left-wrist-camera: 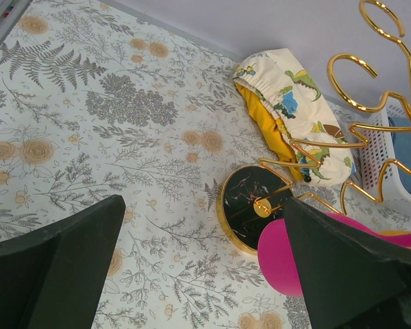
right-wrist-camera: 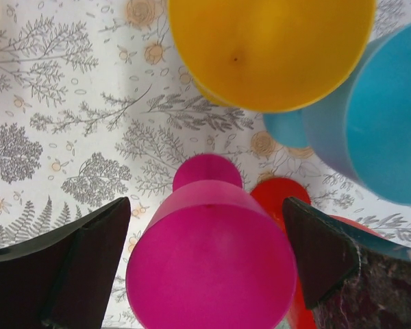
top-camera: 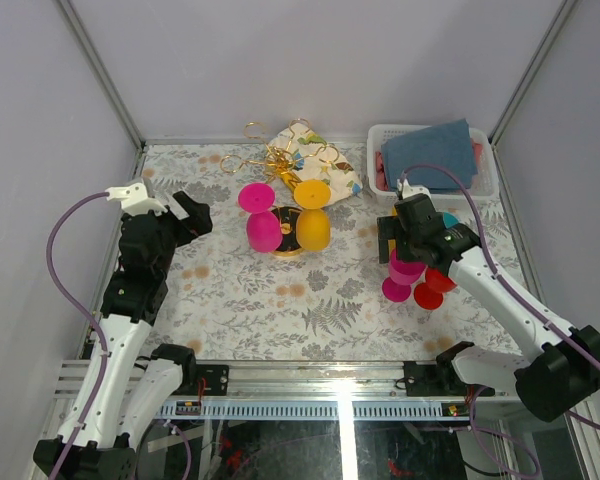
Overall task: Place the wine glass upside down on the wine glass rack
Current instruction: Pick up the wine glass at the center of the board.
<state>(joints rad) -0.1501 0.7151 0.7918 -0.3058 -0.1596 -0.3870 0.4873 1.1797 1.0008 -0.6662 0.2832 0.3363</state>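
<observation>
The wine glass rack, gold loop arms on a black gold-rimmed base, stands mid-table. A magenta glass and a yellow glass hang from it upside down. At the right, a magenta wine glass stands upright on the table, its bowl just under my right gripper. That gripper is open, one finger on each side of the bowl, not touching it. My left gripper hovers open and empty left of the rack; in its wrist view bare table lies between the fingers.
A red glass, a teal glass and a yellow glass crowd round the magenta one. A white basket with blue cloth sits back right. A patterned cloth lies behind the rack. Enclosure walls ring the table.
</observation>
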